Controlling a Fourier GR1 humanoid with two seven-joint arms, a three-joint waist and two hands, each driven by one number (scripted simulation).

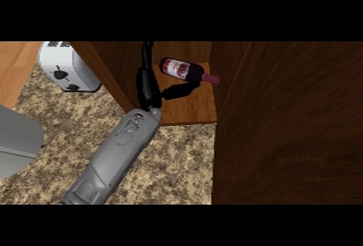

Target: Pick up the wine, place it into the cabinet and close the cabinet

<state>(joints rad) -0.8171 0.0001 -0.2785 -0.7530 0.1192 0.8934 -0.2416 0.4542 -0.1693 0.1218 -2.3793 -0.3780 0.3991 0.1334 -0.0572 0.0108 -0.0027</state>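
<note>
The wine bottle [181, 68] is being shown lying on its side on the cabinet shelf [193, 108], just beside the left hand [147, 84], whose fingers are being held straight, gripping nothing. It is being judged heavy, slippery, breakable glass, best grasped round the body

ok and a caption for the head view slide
wine bottle lying on the cabinet shelf, left hand open beside it, toaster on the counter at left
</note>
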